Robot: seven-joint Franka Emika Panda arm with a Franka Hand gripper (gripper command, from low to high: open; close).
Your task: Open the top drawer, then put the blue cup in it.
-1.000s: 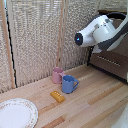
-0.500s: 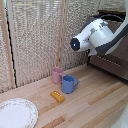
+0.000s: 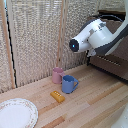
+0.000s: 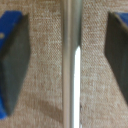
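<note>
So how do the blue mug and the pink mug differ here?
The blue cup is medium blue and stands nearer the camera; the pink mug is pale pink and sits behind it, by the woven screen. The blue cup's loop handle shows on the exterior view's right; the pink mug's handle is partly visible. Both stand upright, similar in size.

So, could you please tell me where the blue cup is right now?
In the exterior view the blue cup stands on the wooden table, just right of the pink mug, with the small orange block in front.
</note>
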